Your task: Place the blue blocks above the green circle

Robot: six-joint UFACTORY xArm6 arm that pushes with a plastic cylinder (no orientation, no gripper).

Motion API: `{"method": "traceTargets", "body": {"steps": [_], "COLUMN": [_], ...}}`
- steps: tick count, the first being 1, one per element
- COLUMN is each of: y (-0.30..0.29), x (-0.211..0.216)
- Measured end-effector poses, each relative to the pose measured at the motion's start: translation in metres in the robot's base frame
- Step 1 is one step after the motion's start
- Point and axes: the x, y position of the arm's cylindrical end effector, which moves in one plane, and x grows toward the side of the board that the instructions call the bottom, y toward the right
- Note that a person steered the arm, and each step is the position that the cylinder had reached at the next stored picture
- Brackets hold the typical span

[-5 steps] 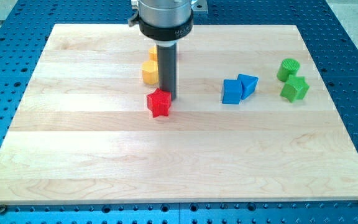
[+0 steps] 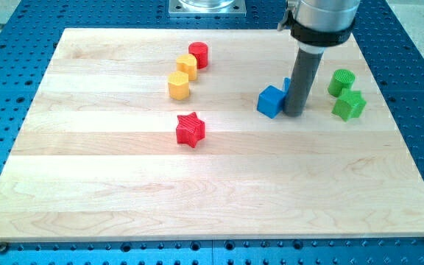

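Note:
My tip (image 2: 294, 112) stands just right of the blue cube (image 2: 270, 101), touching or nearly touching it. A second blue block (image 2: 287, 85) is mostly hidden behind the rod, only a sliver showing at its left side. The green circle (image 2: 341, 81) sits to the right of the rod near the board's right side. A green star-like block (image 2: 349, 105) lies just below the green circle.
A red star (image 2: 190, 129) lies left of the board's middle. A yellow hexagon (image 2: 178, 85), another yellow block (image 2: 187, 65) and a red cylinder (image 2: 199, 54) cluster at the upper middle. The wooden board (image 2: 124, 184) rests on a blue perforated table.
My rod has moved from beside the red star to the right, now against the blue blocks. The blue cube has shifted slightly left and turned. The red cylinder is now uncovered.

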Motion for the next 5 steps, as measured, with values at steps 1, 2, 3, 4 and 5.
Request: {"method": "traceTargets", "body": {"steps": [1, 2, 3, 4, 5], "y": [-0.012, -0.029, -0.021, -0.004, 0.012], "x": [-0.013, -0.013, -0.031, -0.058, -0.064]}}
